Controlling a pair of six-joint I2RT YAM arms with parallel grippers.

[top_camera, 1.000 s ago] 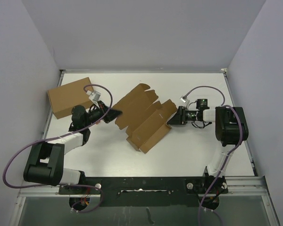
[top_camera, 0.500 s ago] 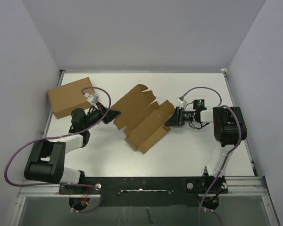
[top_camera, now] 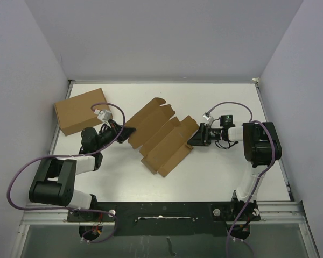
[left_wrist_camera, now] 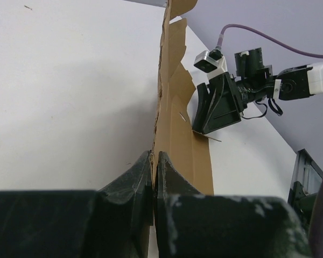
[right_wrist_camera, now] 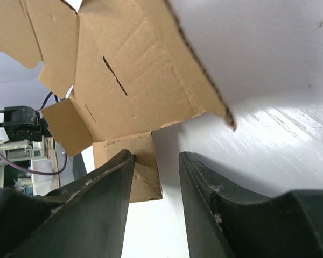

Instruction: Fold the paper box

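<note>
Paper box [top_camera: 162, 138] lies near the middle of the table [top_camera: 215, 177], half-open with its panels partly raised, between the two arms. Left gripper [left_wrist_camera: 153, 160] is clenched on its left edge, pinching the cardboard. Right gripper [right_wrist_camera: 155, 157] stands parted at the right corner, a small tab just beside one finger, nothing gripped. We judge this an early side-wall fold. Next, the right jaws should take or push that tab while the left anchors the sheet.
</note>
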